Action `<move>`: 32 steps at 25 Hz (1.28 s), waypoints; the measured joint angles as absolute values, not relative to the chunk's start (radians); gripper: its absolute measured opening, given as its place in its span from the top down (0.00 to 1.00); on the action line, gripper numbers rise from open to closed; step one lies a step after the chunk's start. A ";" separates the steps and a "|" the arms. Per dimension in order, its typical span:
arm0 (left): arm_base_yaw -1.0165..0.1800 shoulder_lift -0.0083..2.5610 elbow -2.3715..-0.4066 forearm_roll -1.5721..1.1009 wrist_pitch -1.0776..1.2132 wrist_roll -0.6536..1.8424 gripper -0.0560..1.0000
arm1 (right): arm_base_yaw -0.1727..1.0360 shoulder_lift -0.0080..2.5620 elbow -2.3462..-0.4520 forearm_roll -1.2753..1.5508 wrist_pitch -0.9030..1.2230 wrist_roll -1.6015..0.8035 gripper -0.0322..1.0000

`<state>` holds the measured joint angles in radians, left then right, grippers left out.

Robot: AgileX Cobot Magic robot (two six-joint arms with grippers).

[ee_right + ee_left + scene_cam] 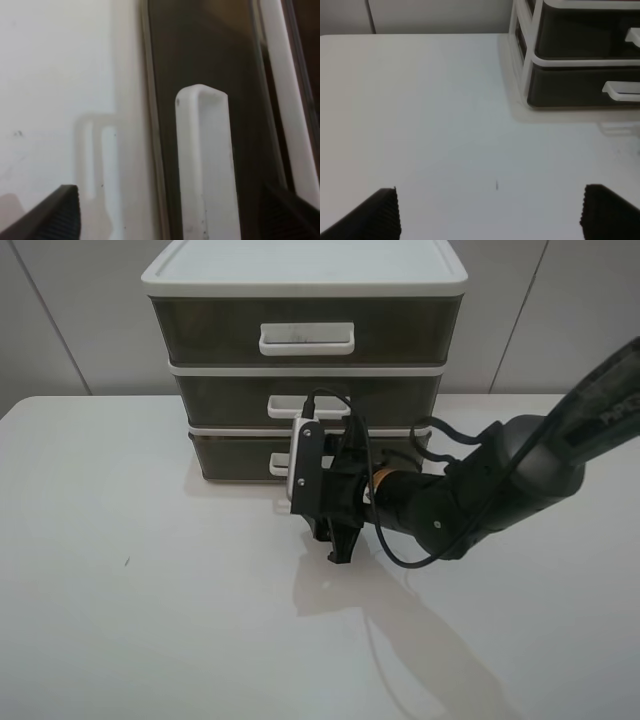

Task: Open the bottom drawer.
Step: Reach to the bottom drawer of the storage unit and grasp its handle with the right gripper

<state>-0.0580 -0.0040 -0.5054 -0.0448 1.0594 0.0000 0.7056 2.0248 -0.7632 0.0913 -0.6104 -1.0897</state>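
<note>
Bottom drawer (235,462), lowest tier of the unit at the back of the bench (120,620), looks fully shut, so the whole pull remains: right pincer (177,220) released, lined up close on the white handle (205,165) without gripping it; left pincer (490,215) released, well apart.

Smoky translucent plastic for the bottom drawer (232,462), glossy white plastic for its handle (205,165), smooth matt white for the table (120,620).
</note>
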 joint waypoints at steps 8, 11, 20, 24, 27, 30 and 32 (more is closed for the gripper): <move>-0.058 -0.004 -0.505 -0.045 1.059 0.000 0.24 | 0.706 2.059 -0.763 0.091 -0.637 -1.090 0.30; -0.058 -0.004 -0.505 -0.045 1.059 0.000 0.24 | 0.706 2.067 -0.763 0.092 -0.642 -1.090 0.30; -0.058 -0.004 -0.505 -0.045 1.059 0.000 0.24 | 0.688 2.079 -0.763 0.092 -0.652 -1.090 0.31; -0.058 -0.004 -0.505 -0.045 1.059 0.000 0.24 | 0.685 2.087 -0.768 0.092 -0.657 -1.090 0.31; -0.058 -0.004 -0.505 -0.045 1.059 0.000 0.24 | 0.685 2.101 -0.788 0.092 -0.652 -1.090 0.31; -0.058 -0.004 -0.505 -0.045 1.059 0.000 0.24 | 0.685 2.110 -0.807 0.091 -0.651 -1.090 0.31; -0.058 -0.004 -0.505 -0.045 1.059 0.000 0.24 | 0.685 2.115 -0.813 0.091 -0.651 -1.090 0.31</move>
